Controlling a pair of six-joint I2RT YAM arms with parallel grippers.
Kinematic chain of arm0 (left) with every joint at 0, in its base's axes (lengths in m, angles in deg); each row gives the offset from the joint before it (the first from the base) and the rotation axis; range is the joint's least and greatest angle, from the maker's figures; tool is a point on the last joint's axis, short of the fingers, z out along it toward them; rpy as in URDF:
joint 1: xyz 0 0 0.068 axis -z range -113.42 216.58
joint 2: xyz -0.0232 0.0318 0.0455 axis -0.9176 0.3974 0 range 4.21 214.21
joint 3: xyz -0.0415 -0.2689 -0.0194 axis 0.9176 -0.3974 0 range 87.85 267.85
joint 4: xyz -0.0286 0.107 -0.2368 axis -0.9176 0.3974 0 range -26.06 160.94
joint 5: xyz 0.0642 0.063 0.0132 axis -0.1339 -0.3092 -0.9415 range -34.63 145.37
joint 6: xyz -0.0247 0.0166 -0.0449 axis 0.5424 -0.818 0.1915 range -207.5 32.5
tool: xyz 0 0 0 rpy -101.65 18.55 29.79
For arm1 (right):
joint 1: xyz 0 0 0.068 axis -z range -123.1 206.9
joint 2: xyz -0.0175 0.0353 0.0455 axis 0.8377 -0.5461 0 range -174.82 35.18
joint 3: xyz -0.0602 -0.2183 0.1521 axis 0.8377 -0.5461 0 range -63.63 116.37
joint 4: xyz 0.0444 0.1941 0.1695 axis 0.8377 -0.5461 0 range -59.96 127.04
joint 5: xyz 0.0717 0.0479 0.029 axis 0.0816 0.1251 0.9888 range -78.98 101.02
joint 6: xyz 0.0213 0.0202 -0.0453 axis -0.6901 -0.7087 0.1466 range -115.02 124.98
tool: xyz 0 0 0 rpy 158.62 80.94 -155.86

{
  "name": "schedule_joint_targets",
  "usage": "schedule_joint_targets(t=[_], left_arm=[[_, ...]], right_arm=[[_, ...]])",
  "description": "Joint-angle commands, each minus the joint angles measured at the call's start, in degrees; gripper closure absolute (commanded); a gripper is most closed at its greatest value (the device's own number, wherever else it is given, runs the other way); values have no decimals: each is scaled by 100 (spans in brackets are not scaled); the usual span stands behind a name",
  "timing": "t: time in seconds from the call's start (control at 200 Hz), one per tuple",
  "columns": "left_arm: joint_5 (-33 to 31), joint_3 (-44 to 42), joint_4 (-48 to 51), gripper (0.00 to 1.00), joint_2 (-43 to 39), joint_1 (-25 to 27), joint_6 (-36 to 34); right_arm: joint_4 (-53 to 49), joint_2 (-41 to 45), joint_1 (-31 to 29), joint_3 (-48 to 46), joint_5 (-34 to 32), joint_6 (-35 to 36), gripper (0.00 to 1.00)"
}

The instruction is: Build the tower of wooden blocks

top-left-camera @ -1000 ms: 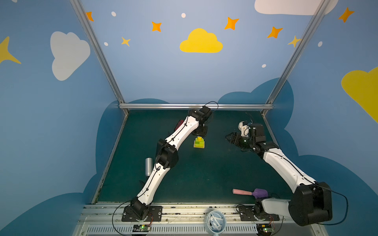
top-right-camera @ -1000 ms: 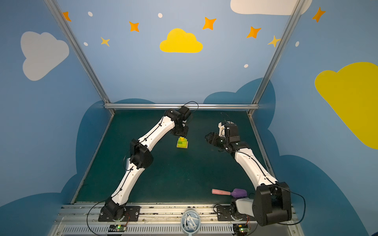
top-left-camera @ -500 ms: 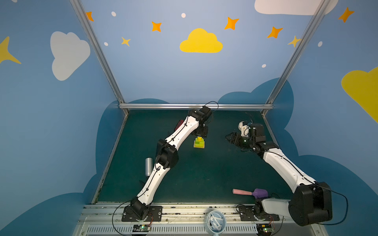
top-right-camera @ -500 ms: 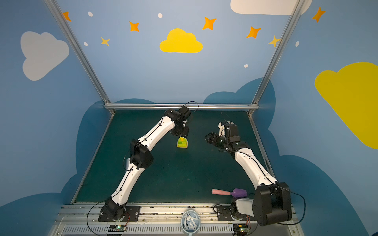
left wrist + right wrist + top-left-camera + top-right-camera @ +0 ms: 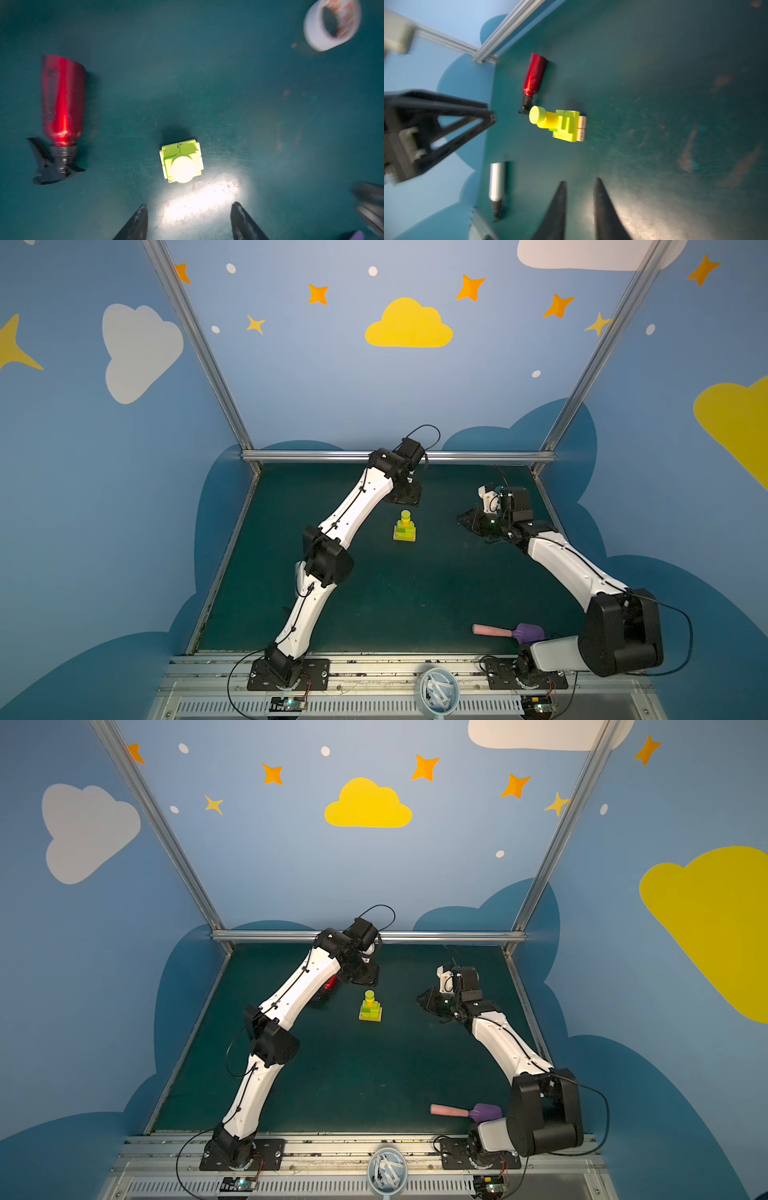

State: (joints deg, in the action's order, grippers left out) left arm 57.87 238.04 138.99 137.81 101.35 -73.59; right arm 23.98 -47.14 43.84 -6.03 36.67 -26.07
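1. Left wrist view: my left gripper [image 5: 188, 207] hangs just beside the tower [image 5: 181, 161], on its far-edge side, jaws wide apart, nothing between them
2. Right wrist view: my right gripper [image 5: 580, 181] is almost closed, only a slit between the jaws, empty, well apart from the tower
3. Both top views: tower [image 5: 404, 529] stands upright mid-width on the worktop [image 5: 415, 593], nearer the far edge
4. Stack, bottom up: tan bars [image 5: 582, 128], lime-green blocks [image 5: 566, 128], yellow cylinder [image 5: 549, 122], lime cylinder [image 5: 536, 114] topmost
5. Red bottle [image 5: 534, 74] lies on its side near the tower, toward the far left corner
6. Pink-handled purple tool [image 5: 509, 630] lies at the near edge, right side
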Motion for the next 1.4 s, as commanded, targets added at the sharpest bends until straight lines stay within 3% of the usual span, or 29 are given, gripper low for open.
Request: schedule_joint_targets(t=[0.0,0.065,0.175,0.24,0.496,0.791,1.066,1.397], left_arm=[[33,62,169,43,-423,-11,17],[22,-177,173,55,-666,-5,50],[153,-1183,-251,86,-1325,0,94],[247,-2003,-755,95,-1853,-1,144],[853,-5263,-2993,95,-3873,-62,472],[847,-7664,-4471,91,-5172,-203,1053],[690,-8555,-4827,88,-5753,-306,1254],[699,-8961,-5022,87,-5942,-365,1380]], right_arm=[[18,-390,-22,476,329,82,93],[-71,-677,-56,777,448,162,100],[23,-1190,-76,1239,680,199,100],[14,-1551,-96,1577,941,202,100],[-531,-2797,-304,3029,1368,394,100],[-1040,-3963,-586,4390,1504,496,100],[-1473,-4553,-889,5112,1512,626,100],[-1641,-4732,-1009,5158,1463,704,100]])
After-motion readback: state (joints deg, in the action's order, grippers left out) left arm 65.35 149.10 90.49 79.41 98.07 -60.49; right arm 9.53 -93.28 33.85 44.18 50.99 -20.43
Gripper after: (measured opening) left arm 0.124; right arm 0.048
